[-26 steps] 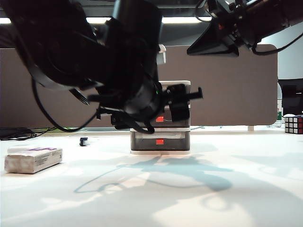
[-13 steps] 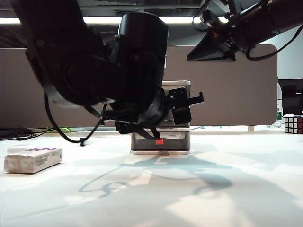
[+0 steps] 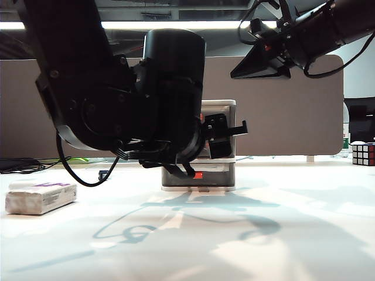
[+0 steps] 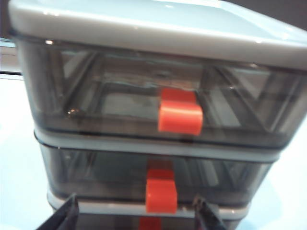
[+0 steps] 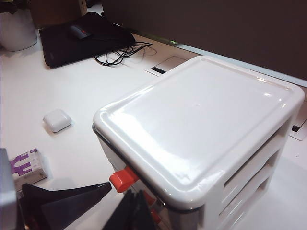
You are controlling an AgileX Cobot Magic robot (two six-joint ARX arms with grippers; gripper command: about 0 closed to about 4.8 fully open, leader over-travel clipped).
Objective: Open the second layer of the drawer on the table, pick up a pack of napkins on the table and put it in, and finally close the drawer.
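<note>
A Rubik's cube (image 3: 363,154) sits at the far right; a small white rounded case (image 5: 57,120) lies near black cables (image 5: 122,51).

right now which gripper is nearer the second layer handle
Left. The left gripper sits right before the second layer handle; the right gripper hangs above the drawer.

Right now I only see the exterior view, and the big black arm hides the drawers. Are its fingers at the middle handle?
Observer: Yes. The left wrist view shows the left gripper open, a finger on each side of the handle of the second layer, not touching it.
Operator: Is that drawer pulled out?
Observer: No, the second layer looks shut.
Operator: What's the other hand holding?
Observer: Nothing. The right wrist view shows the right gripper shut and empty, above the drawer.
</note>
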